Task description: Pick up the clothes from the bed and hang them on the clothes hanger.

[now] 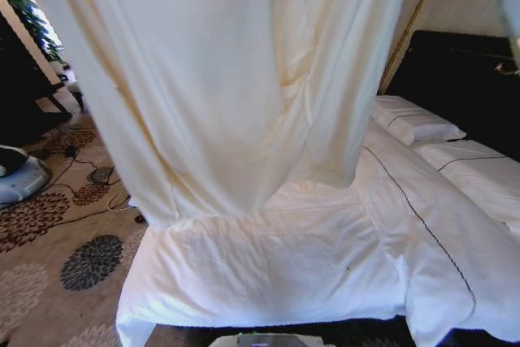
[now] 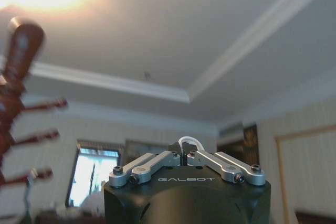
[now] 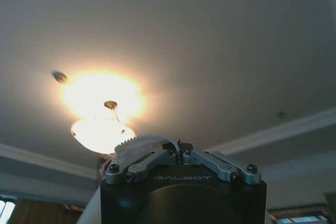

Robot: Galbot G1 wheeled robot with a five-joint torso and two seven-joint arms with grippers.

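Cream thin-fabric shirt hangs lifted over white-sheeted bed. Left gripper clenched; right gripper clenched, grasped item unclear. Transfer step; next needs hanger alignment.

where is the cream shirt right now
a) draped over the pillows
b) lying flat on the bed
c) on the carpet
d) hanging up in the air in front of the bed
d: in the head view the cream shirt hangs down from above the frame, its lower edge loose above the white bed, not lying on it.
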